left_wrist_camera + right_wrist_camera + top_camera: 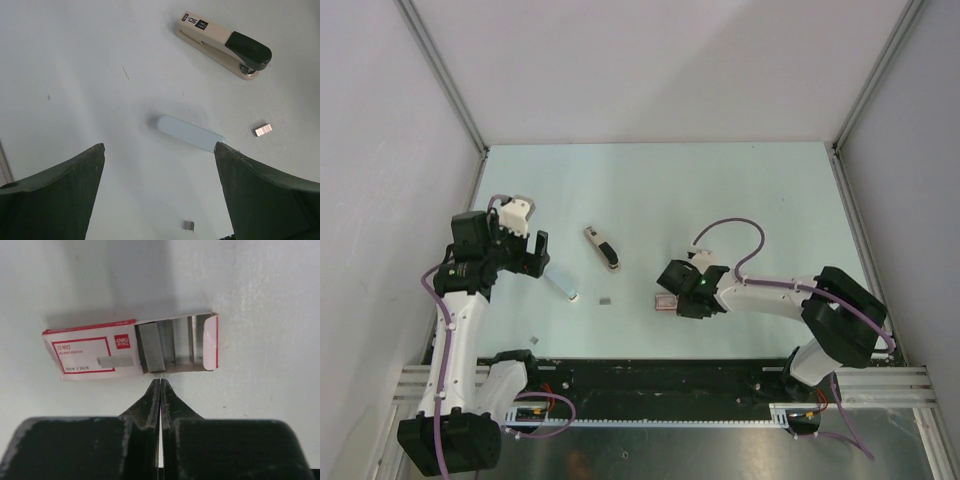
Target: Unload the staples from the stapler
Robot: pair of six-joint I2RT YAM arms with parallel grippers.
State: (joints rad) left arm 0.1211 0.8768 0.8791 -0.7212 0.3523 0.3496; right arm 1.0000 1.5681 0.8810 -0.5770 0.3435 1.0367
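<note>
The stapler (602, 248) lies flat on the surface (720, 190), and neither pincer holds it. It looks closed, with its dark cap end toward the near edge.

The left pincer (159, 147) hangs spread wide and empty above the surface. Just ahead of it lies a pale oblong piece (190, 132), though I cannot tell what that piece is. Past it, at about 1 o'clock in the left wrist view, sits the stapler (220, 45), well apart from the fingers. A small block of staples (262, 130) rests loose at 3 o'clock of the pale piece. A smaller staple scrap (188, 226) lies at 6 o'clock, near the pincer.

The right pincer (160, 382) is pressed together and pinches nothing. Its tips sit at the edge of an open red-and-white staple box (90, 347), which is at 12 o'clock from them. Rows of boxed strips (172, 342) show inside. In the top view this pincer (672, 290) is at roughly 4 o'clock from the stapler, well apart from it.

The loose staples on the surface suggest the unloading is largely done. The closed body hides whether the magazine is empty. What seems left is checking that, or tidying the loose pieces toward the box.
</note>
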